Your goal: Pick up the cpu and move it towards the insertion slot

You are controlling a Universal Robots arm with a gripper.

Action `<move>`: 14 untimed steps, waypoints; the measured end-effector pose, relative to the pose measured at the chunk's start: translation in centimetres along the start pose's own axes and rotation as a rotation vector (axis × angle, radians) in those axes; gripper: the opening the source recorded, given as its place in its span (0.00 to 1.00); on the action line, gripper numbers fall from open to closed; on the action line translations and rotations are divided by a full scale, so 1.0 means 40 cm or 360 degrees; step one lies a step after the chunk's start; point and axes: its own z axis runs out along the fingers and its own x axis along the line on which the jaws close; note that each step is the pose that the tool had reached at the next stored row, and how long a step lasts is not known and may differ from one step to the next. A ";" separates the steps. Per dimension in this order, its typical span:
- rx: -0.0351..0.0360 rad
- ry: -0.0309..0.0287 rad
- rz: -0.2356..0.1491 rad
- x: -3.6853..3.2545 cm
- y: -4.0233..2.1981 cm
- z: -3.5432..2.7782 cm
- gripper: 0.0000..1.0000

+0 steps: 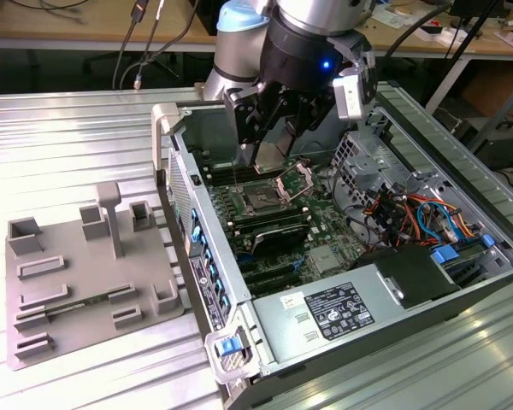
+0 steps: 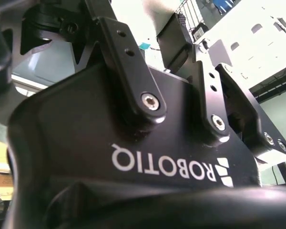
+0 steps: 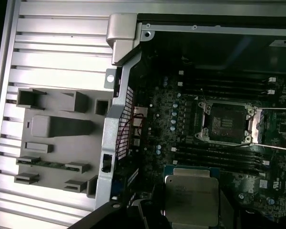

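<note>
Your exterior view looks down at an angle on the open computer case (image 1: 342,256). The first wrist view looks straight down into it; the second presses against the gripper (image 2: 181,57) body.

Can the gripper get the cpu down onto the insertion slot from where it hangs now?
Probably yes. In the first wrist view the cpu is held at the gripper, and the slot lies apart from it with its frame flipped open and its dark centre bare. In the exterior view the gripper hangs above the slot.

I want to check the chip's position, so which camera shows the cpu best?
The first wrist view: the cpu faces the camera, its silvery top plain, inside the open case and apart from the insertion slot. In the exterior view the gripper hangs over the slot, the chip hard to make out.
</note>
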 end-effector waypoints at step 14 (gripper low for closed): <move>0.0000 -0.00001 0.0000 -0.044 -0.006 0.001 0.55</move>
